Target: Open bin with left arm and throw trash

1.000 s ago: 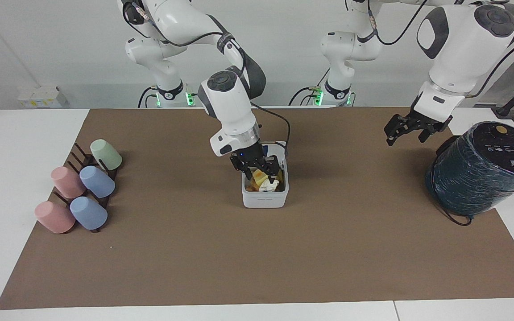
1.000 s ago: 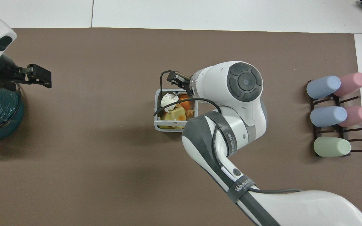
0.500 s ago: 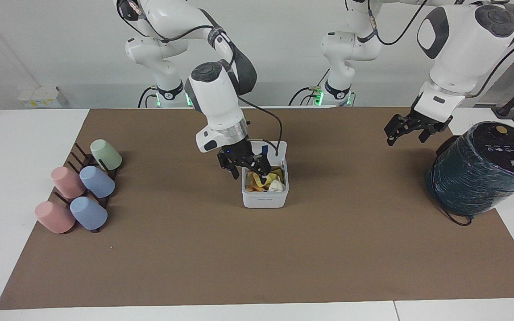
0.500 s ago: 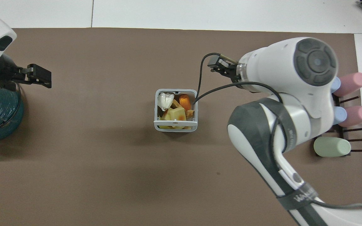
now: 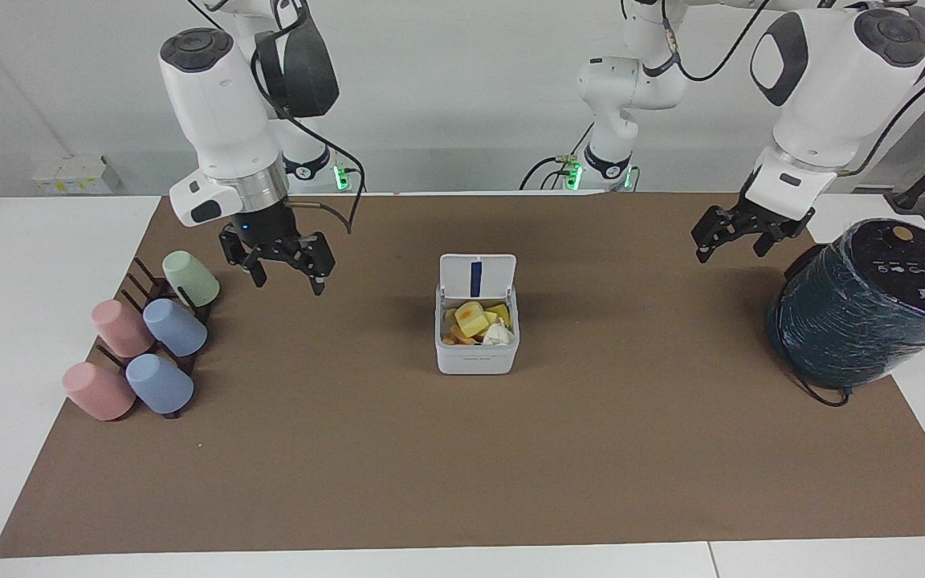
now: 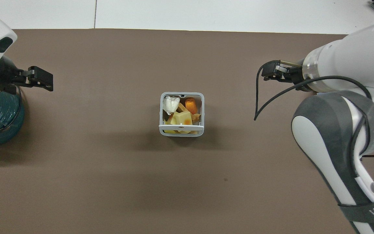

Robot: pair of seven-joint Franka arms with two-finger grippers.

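The bin [image 5: 476, 353] is a small white square box in the middle of the brown mat, its lid [image 5: 477, 276] standing open with a blue strip inside. In it lie a pale yellow chunk [image 5: 470, 319], a white paper wad [image 5: 498, 333] and an orange stub [image 6: 191, 104]. In the overhead view the bin [image 6: 181, 132] shows the wad [image 6: 170, 104] and the chunk [image 6: 182, 118]. My right gripper [image 5: 287, 281] is open and empty, up over the mat beside the cup rack. My left gripper [image 5: 732, 249] is open and empty, waiting in the air next to the teal cylinder, and it also shows in the overhead view [image 6: 40, 78].
A large dark teal wrapped cylinder [image 5: 872, 305] stands at the left arm's end of the mat. A dark rack with several pastel cups [image 5: 175, 327] lies at the right arm's end. The right arm [image 6: 333, 130] covers the rack in the overhead view.
My right gripper has risen out of the bin and swung away toward the cup rack, empty. The scraps stay in the bin. The left arm has not moved.
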